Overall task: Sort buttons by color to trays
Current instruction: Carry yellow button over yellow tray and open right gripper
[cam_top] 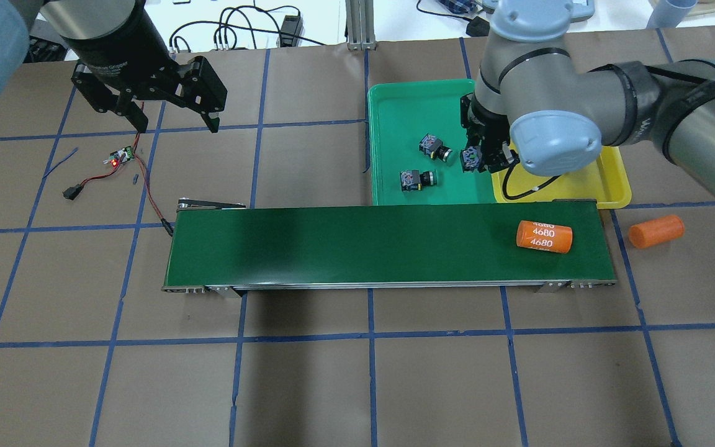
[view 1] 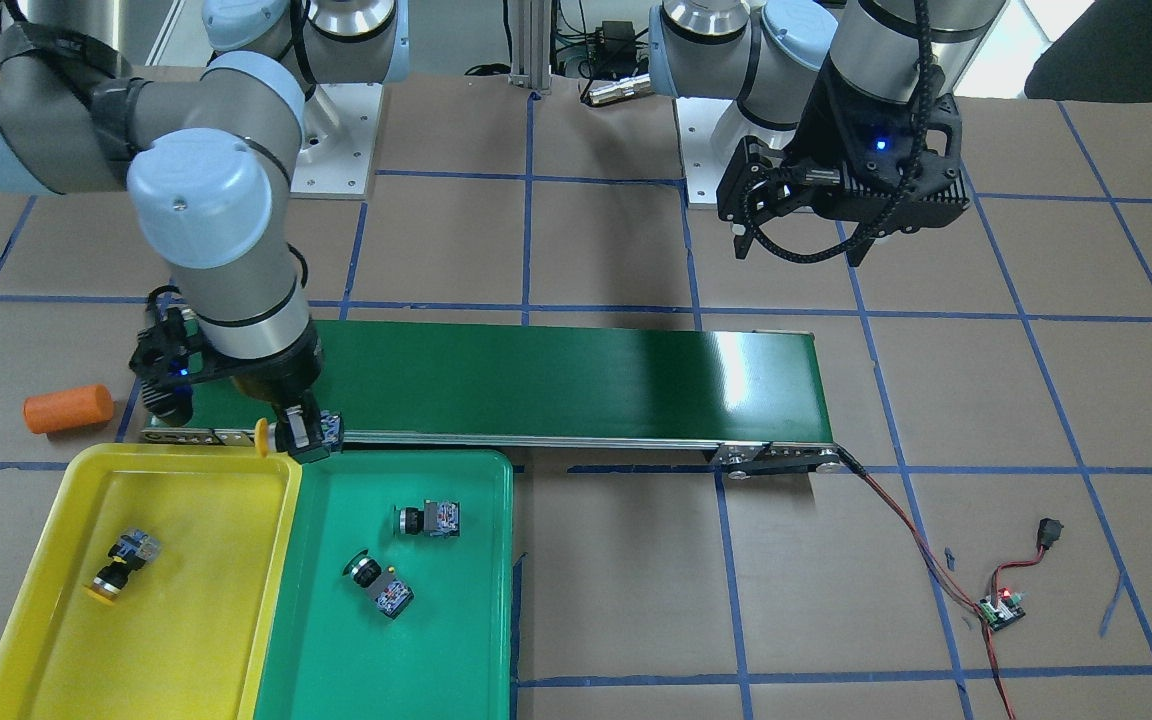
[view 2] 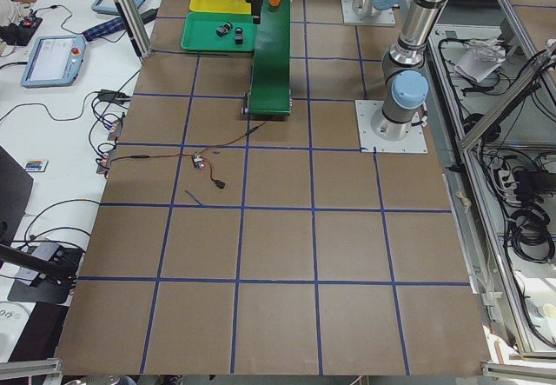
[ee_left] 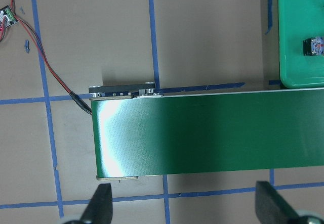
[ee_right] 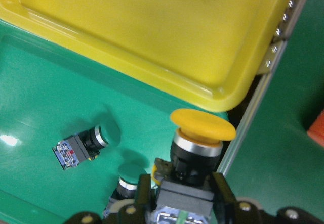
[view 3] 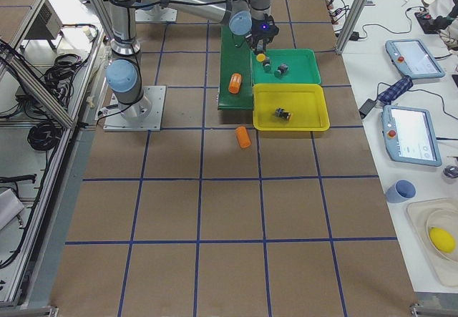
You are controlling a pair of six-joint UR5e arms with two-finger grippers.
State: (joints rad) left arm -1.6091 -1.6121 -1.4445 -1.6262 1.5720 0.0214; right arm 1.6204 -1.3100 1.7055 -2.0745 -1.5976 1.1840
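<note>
My right gripper (view 1: 301, 432) is shut on a yellow-capped button (ee_right: 200, 143) and holds it just above the conveyor-side corner of the green tray (view 1: 456, 620), beside the rim of the yellow tray (view 1: 206, 600). The cap points toward the yellow tray. One yellow button (view 1: 121, 565) lies in the yellow tray. Two green buttons (view 1: 428, 519) (view 1: 376, 582) lie in the green tray. My left gripper (cam_top: 174, 121) hangs open with nothing in it, above the conveyor near its other end.
A dark-green conveyor belt (cam_top: 364, 248) runs beside the trays and carries an orange cylinder printed 4680 (cam_top: 544, 236). Another orange cylinder (view 1: 68, 408) lies on the table off the belt's end. A small controller board with wires (view 1: 1001, 608) sits near the belt's other end.
</note>
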